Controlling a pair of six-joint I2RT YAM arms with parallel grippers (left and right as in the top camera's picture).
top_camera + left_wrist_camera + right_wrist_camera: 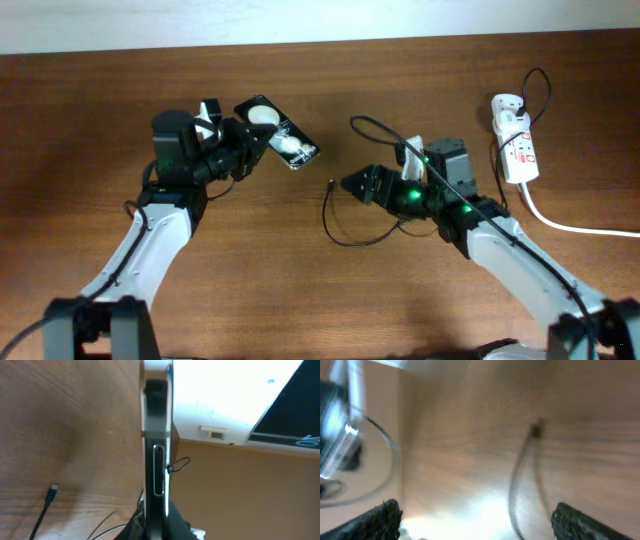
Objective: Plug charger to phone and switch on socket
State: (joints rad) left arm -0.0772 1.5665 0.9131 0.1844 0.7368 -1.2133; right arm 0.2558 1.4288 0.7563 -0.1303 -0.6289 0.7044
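My left gripper [243,148] is shut on the phone [279,134], a black slab with two white patches, and holds it tilted above the table. In the left wrist view the phone [158,445] stands edge-on between the fingers [158,527]. The charger's black plug tip [331,185] lies on the table, its thin cable looping back under my right arm. My right gripper [353,186] is open and empty just right of the tip. In the right wrist view the tip [536,430] lies ahead of the spread fingers [480,521]. The tip also shows in the left wrist view [52,490].
The white socket strip [516,146] with red marks lies at the far right, its thick white cord [570,226] running off the right edge. A thin black cable loops above the strip. A white wall borders the table's back edge.
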